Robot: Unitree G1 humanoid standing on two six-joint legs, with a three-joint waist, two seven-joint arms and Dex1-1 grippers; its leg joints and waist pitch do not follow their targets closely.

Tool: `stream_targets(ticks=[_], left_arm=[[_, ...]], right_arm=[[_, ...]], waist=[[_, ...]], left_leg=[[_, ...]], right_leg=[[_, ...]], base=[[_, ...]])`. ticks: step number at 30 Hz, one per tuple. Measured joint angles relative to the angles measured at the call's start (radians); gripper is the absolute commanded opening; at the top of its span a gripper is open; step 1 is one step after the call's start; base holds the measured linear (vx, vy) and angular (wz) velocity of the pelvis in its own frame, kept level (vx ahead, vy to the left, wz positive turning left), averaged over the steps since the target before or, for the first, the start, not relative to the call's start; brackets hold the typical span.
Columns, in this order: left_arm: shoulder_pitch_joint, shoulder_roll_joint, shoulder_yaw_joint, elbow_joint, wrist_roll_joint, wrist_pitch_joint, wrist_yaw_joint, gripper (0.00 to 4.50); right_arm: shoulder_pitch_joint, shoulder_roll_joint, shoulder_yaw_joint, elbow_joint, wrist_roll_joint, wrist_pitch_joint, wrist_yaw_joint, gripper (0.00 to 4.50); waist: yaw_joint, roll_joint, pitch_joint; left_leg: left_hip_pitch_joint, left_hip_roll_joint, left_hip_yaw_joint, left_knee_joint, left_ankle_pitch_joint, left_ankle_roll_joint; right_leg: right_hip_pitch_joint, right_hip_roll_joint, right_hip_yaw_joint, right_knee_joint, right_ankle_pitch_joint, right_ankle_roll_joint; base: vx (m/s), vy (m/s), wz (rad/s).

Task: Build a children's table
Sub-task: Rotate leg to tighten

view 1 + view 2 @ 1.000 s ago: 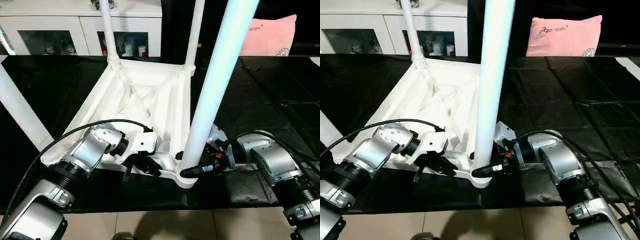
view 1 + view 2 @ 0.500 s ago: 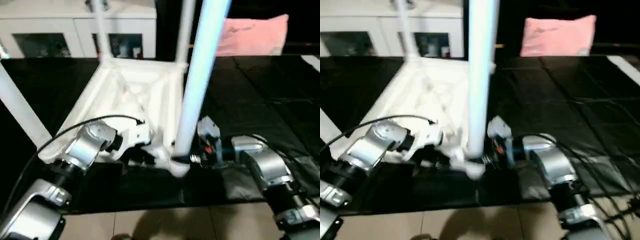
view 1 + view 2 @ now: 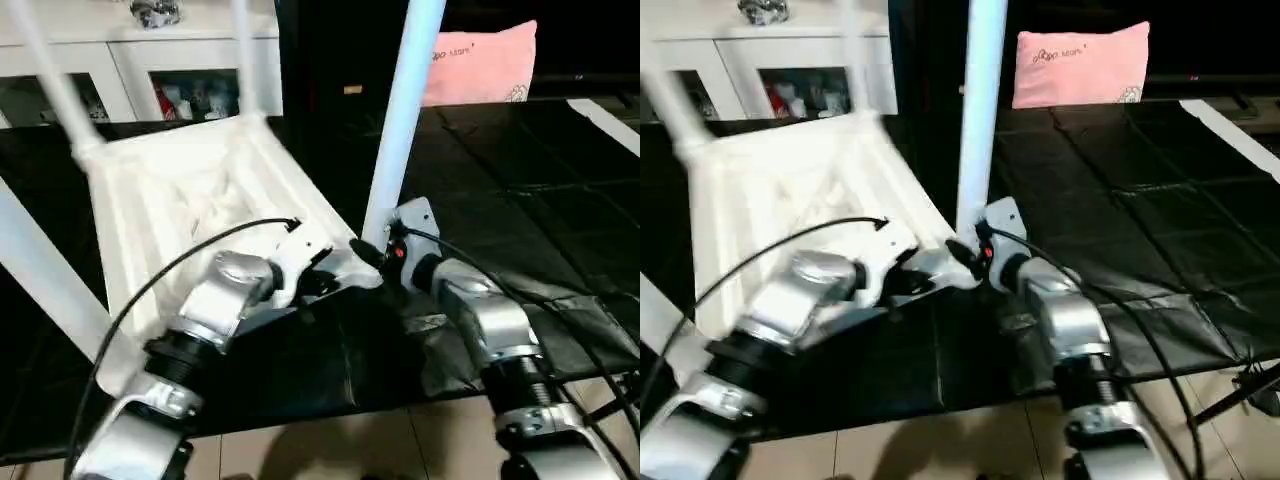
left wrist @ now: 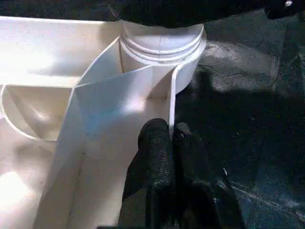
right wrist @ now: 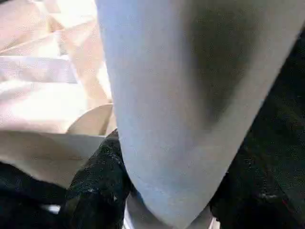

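The white tabletop (image 3: 190, 190) lies upside down on black cloth, ribbed underside up. Legs stand in its sockets: two at the far corners (image 3: 50, 70) (image 3: 240, 50), one at the left (image 3: 40, 270), and one at the right. My left gripper (image 3: 325, 280) is shut on the tabletop's thin rim wall (image 4: 170, 119) just beside the round corner socket (image 4: 162, 43). My right gripper (image 5: 167, 191) is shut on the base of the right leg (image 5: 181, 95), a black finger (image 5: 95, 181) on either side of it.
A white glass-doored cabinet (image 3: 150, 70) stands behind the table. A pink cushion (image 3: 480, 65) lies at the back right. Black cloth (image 3: 520, 180) stretches to the right of the tabletop, its wrinkled edge near my right forearm. Tiled floor (image 3: 330, 450) shows below the cloth's front edge.
The head camera has swung, so the whole picture has shifted. The tabletop appears to have turned on the cloth with both grippers. Each gripper keeps its hold.
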Motion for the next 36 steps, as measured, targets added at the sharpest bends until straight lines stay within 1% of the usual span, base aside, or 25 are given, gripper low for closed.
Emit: stream_targets(ticks=[1,2,3,5,6,7,9,10,11,13,14,15,16,18,19,20,22,25,29,31,33,36], left_arm=[[0.0,0.0,-0.001,-0.001,0.0,0.0,0.001,0.0],[0.001,0.0,-0.003,-0.004,0.0,0.001,0.001,0.0],[0.002,0.0,-0.006,-0.007,0.001,0.001,0.001,0.0],[0.002,0.0,-0.008,-0.01,0.001,0.001,0.001,0.0],[0.004,0.001,-0.009,-0.013,0.002,0.001,0.001,0.0],[0.005,0.002,-0.01,-0.016,0.002,0.001,0.0,0.0],[0.005,0.015,-0.016,-0.024,0.003,0.001,-0.015,0.0],[0.005,0.025,-0.021,-0.03,0.002,-0.001,-0.027,0.0],[0.005,0.032,-0.024,-0.032,0.002,-0.006,-0.038,0.0],[0.007,0.05,-0.033,-0.035,0.001,-0.023,-0.068,0.0],[0.007,0.063,-0.041,-0.035,-0.001,-0.038,-0.086,0.0],[0.007,0.086,-0.049,-0.035,-0.011,-0.052,-0.122,0.0],[0.007,0.099,-0.053,-0.035,-0.016,-0.062,-0.146,0.0],[0.01,0.131,-0.068,-0.035,-0.022,-0.101,-0.202,0.0],[0.01,0.149,-0.078,-0.035,-0.024,-0.126,-0.237,0.0],[0.013,0.168,-0.085,-0.035,-0.026,-0.152,-0.272,0.0],[0.014,0.191,-0.094,-0.035,-0.03,-0.178,-0.319,0.0],[0.014,0.229,-0.114,-0.035,-0.041,-0.23,-0.407,0.0],[0.013,0.267,-0.138,-0.032,-0.061,-0.282,-0.498,0.0],[0.011,0.272,-0.142,-0.025,-0.061,-0.299,-0.523,0.0],[0.0,0.278,-0.159,-0.014,-0.061,-0.32,-0.552,0.0],[-0.01,0.289,-0.178,-0.007,-0.061,-0.35,-0.596,0.0]], right_arm=[[0.0,0.0,0.0,-0.001,0.0,0.001,0.0,2.53],[0.003,0.001,0.0,-0.003,0.0,0.001,0.0,2.53],[0.006,0.001,0.001,-0.007,0.0,0.001,0.001,2.68],[0.008,0.001,0.001,-0.009,0.001,0.002,0.004,2.85],[0.009,0.001,0.001,-0.01,0.001,0.001,0.006,3.04],[0.01,0.001,0.001,-0.012,0.001,-0.002,0.011,3.11],[0.021,0.0,0.001,-0.021,0.01,-0.011,0.039,3.22],[0.03,-0.005,0.001,-0.032,0.014,-0.012,0.058,3.35],[0.034,-0.009,0.001,-0.037,0.017,-0.014,0.075,3.35],[0.044,-0.031,0.005,-0.047,0.034,-0.017,0.132,3.63],[0.047,-0.049,0.014,-0.053,0.039,-0.02,0.166,3.7],[0.054,-0.089,0.036,-0.06,0.053,-0.027,0.232,3.79],[0.06,-0.108,0.043,-0.069,0.061,-0.03,0.271,3.9],[0.071,-0.15,0.06,-0.075,0.082,-0.04,0.363,4.1],[0.074,-0.177,0.072,-0.077,0.093,-0.048,0.417,4.1],[0.076,-0.201,0.081,-0.082,0.104,-0.051,0.471,4.3],[0.076,-0.218,0.088,-0.084,0.119,-0.056,0.536,4.44],[0.073,-0.261,0.117,-0.087,0.134,-0.07,0.651,4.44],[0.058,-0.329,0.126,-0.078,0.154,-0.079,0.762,4.44],[0.04,-0.34,0.131,-0.073,0.158,-0.081,0.798,4.44],[0.026,-0.355,0.149,-0.073,0.166,-0.081,0.851,4.44],[0.018,-0.362,0.162,-0.069,0.167,-0.086,0.903,4.44]], waist=[[0.0,0.0,0.0],[0.0,0.0,0.0],[0.0,0.0,0.0],[0.001,0.0,0.0],[0.001,0.0,0.0],[0.001,0.0,0.0],[0.0,0.0,0.0],[0.0,0.0,0.0],[0.0,0.0,0.0],[0.001,0.0,0.0],[0.002,0.0,0.0],[0.004,0.0,0.0],[0.008,0.0,0.0],[0.02,0.0,0.0],[0.026,0.0,0.0],[0.033,0.0,0.0],[0.042,0.0,0.0],[0.059,0.0,0.0],[0.082,0.0,0.0],[0.085,0.0,0.0],[0.087,0.0,0.0],[0.09,0.0,0.0]], left_leg=[[0.0,0.0,0.0,0.0,0.0,0.0],[0.0,0.0,0.0,0.0,0.0,0.0],[0.0,0.0,0.0,0.0,0.0,0.0],[-0.001,0.0,0.0,0.0,0.0,0.001],[-0.001,0.0,0.0,-0.001,-0.001,0.001],[-0.001,0.0,0.0,-0.001,-0.001,0.001],[-0.002,0.0,0.0,-0.001,-0.001,0.001],[-0.002,0.0,0.0,-0.002,-0.001,0.001],[-0.002,0.0,0.0,-0.002,-0.001,0.001],[-0.002,0.0,0.0,-0.002,-0.001,0.001],[-0.003,0.0,0.0,-0.002,-0.001,0.001],[-0.003,0.0,0.0,-0.002,-0.001,0.001],[-0.003,0.0,0.0,-0.002,-0.001,0.001],[-0.004,0.0,0.0,-0.002,-0.001,0.002],[-0.004,0.0,0.0,-0.002,-0.001,0.002],[-0.005,0.0,-0.001,-0.001,-0.001,0.002],[-0.006,0.0,-0.001,-0.001,-0.001,0.002],[-0.006,0.0,-0.001,0.0,-0.001,0.002],[-0.006,0.0,0.0,0.0,-0.001,0.002],[-0.007,0.0,0.0,0.001,-0.001,0.002],[-0.007,0.0,0.0,0.001,-0.001,0.003],[-0.007,0.0,0.0,0.001,-0.001,0.003]], right_leg=[[0.0,0.0,0.0,-0.001,0.0,0.0],[0.0,0.0,0.0,-0.001,0.0,0.0],[0.0,0.0,0.0,-0.001,0.0,0.0],[0.0,0.0,0.0,-0.002,0.0,0.0],[0.0,0.0,0.0,-0.002,0.0,0.0],[0.0,0.0,0.0,-0.002,0.0,0.0],[0.0,0.0,0.0,-0.002,0.0,0.0],[0.0,0.0,0.0,-0.002,0.0,0.0],[0.0,0.0,0.0,-0.002,0.0,0.0],[0.0,0.0,0.0,-0.003,0.0,0.0],[-0.001,0.0,0.0,-0.003,0.0,0.0],[-0.001,0.0,0.0,-0.003,0.0,0.0],[-0.001,0.0,-0.001,-0.003,0.0,0.0],[-0.002,0.0,-0.001,-0.003,0.0,0.0],[-0.002,0.0,-0.001,-0.003,0.0,0.0],[-0.002,0.0,-0.001,-0.003,0.0,0.0],[-0.002,0.0,-0.001,-0.003,0.0,0.0],[-0.002,0.0,0.0,-0.003,0.001,-0.002],[-0.002,-0.001,0.0,-0.003,0.003,-0.004],[-0.002,-0.001,0.0,-0.002,0.003,-0.004],[-0.001,-0.001,0.0,-0.002,0.002,-0.003],[-0.001,-0.001,0.0,-0.002,0.002,-0.002]], base=[[0.0,0.0,0.0],[0.0,0.0,0.0],[0.0,0.0,0.0],[0.0,0.0,0.0],[0.0,0.0,0.0],[0.0,0.0,0.0],[0.0,0.0,0.0],[0.0,0.0,0.0],[0.0,0.0,0.0],[0.0,0.0,0.0],[0.0,0.0,0.0],[0.0,0.0,0.0],[0.0,0.0,0.0],[0.0,0.0,0.0],[0.0,0.0,0.0],[0.0,0.0,0.0],[0.0,0.0,0.0],[0.0,0.0,0.0],[0.0,0.0,0.0],[0.0,0.0,0.0],[0.0,0.0,0.0],[0.0,0.0,0.0]])
